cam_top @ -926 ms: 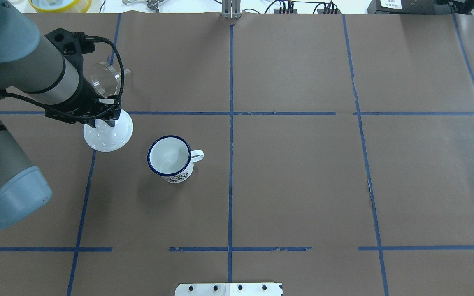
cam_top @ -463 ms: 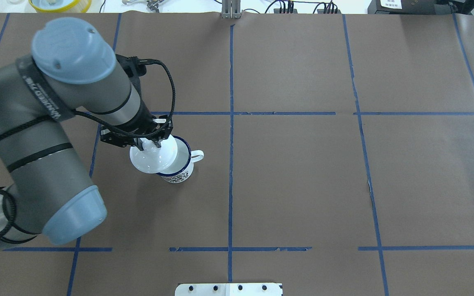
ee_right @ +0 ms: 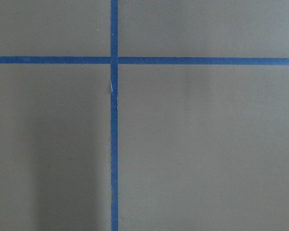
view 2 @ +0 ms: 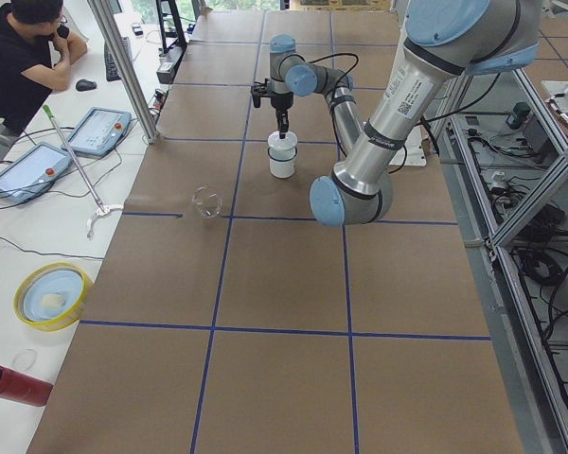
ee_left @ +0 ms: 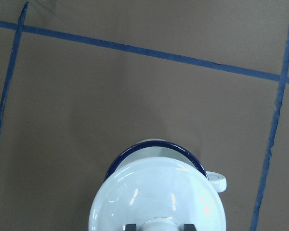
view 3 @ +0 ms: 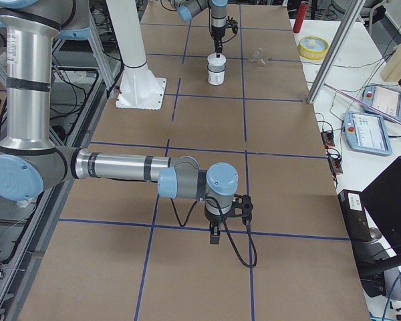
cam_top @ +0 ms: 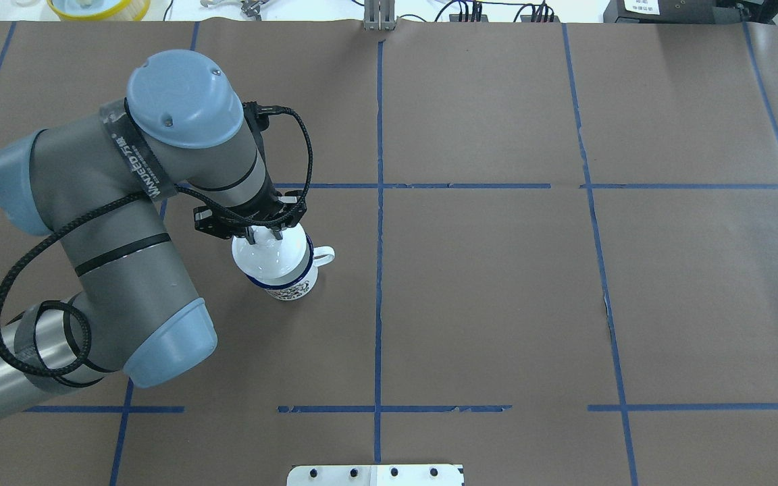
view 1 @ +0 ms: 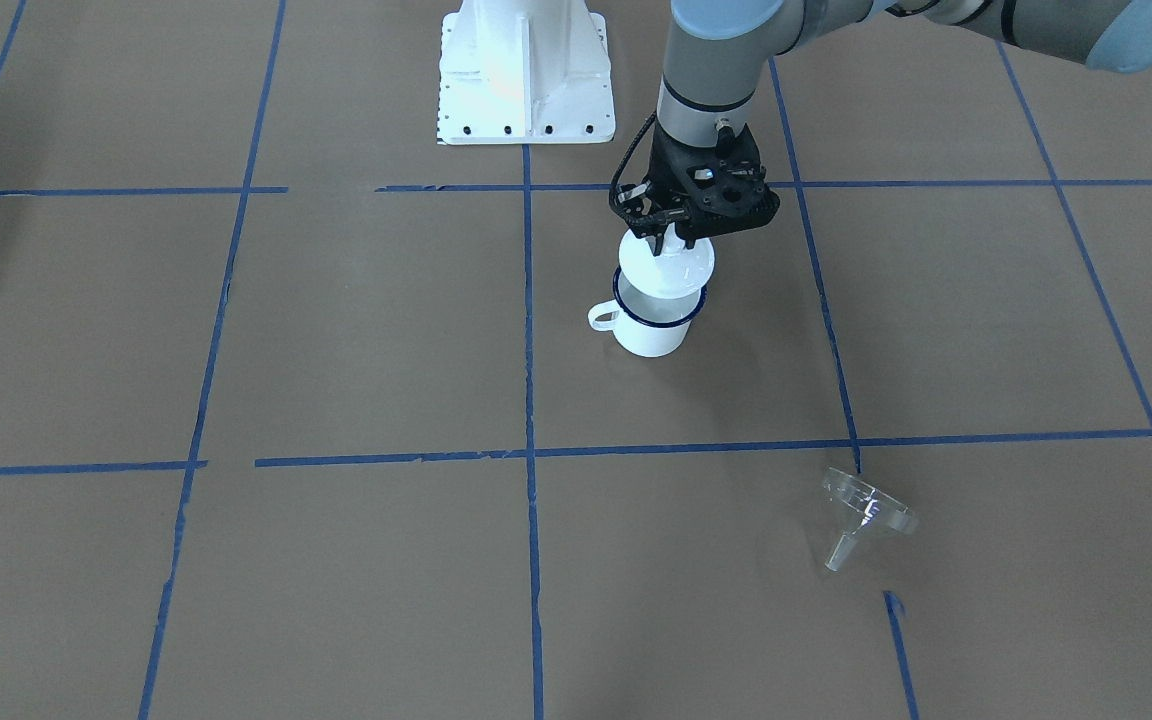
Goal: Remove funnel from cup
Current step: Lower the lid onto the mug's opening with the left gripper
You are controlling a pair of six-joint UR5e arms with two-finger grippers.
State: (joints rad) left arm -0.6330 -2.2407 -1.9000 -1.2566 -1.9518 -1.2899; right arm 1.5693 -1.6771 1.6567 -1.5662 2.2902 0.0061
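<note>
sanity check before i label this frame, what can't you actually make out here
- funnel: hidden in the overhead view by the left arm.
- inside of the cup: hidden under the lid in every view.
- left gripper: fingertips cut off by the left wrist view's bottom edge.
- right gripper: seen only in exterior right, open or shut unclear.

Readable lettering: one item only.
Black band [cam_top: 134, 164] around the left arm [cam_top: 112, 229] reads roughly "WANDEEO", trailing characters too small to read; dark print on the cup [cam_top: 289, 291] is illegible.
</note>
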